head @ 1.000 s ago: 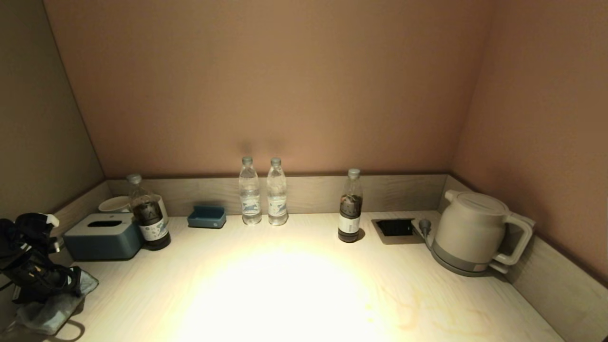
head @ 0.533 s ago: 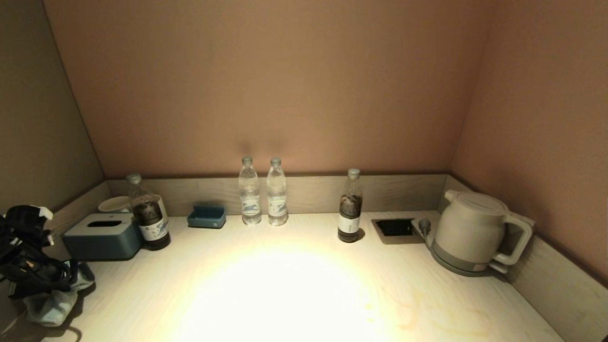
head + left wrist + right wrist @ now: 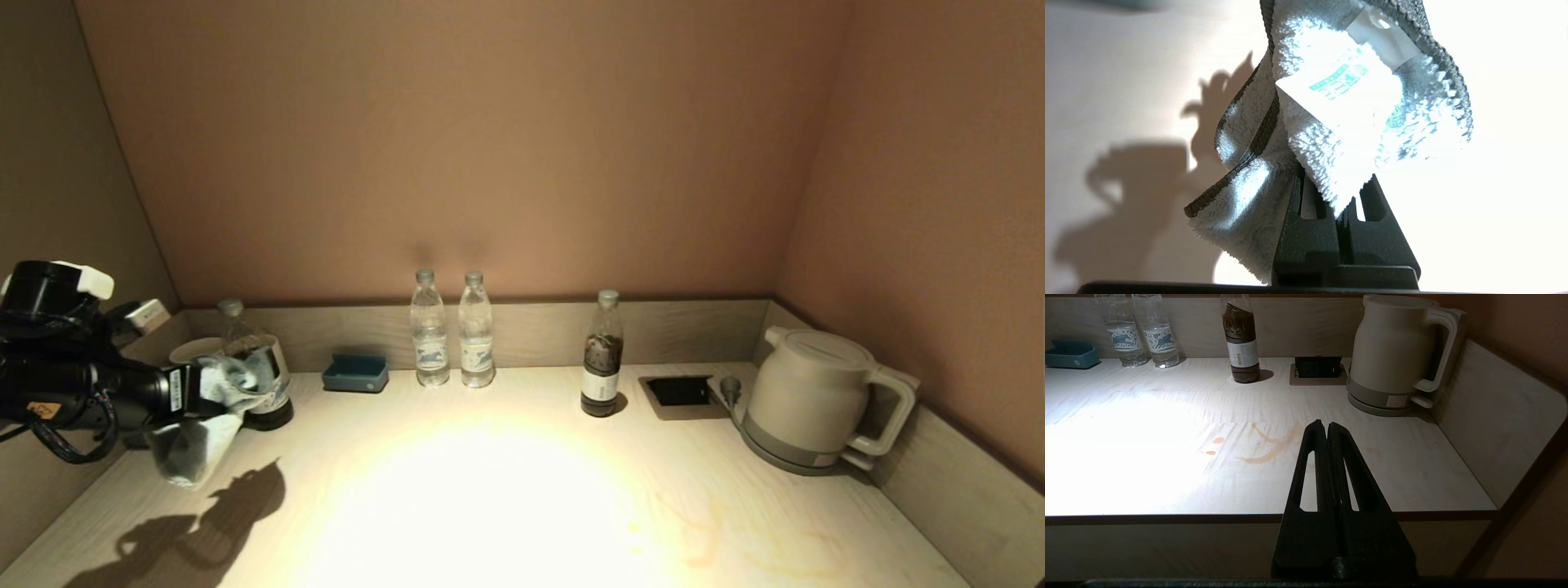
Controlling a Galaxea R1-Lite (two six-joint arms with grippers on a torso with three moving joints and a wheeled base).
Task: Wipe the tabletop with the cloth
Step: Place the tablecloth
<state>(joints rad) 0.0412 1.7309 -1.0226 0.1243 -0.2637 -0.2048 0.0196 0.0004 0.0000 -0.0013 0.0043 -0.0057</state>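
Observation:
My left gripper is shut on the pale blue cloth and holds it in the air over the left end of the tabletop. The cloth hangs down and casts a shadow on the wood below. In the left wrist view the cloth with its white tag drapes over the closed fingers. An orange-brown stain lies on the tabletop's right front part; it also shows faintly in the head view. My right gripper is shut and empty, high above the table's front edge.
A white kettle stands at the right, next to the black recess. A dark bottle, two water bottles and a blue tray line the grey rim. Another dark bottle and a cup stand behind the cloth.
My left gripper has lifted the cloth off the table's front left corner and swung it up and to the right. The cloth now hangs clear of the surface, hiding the tissue box.

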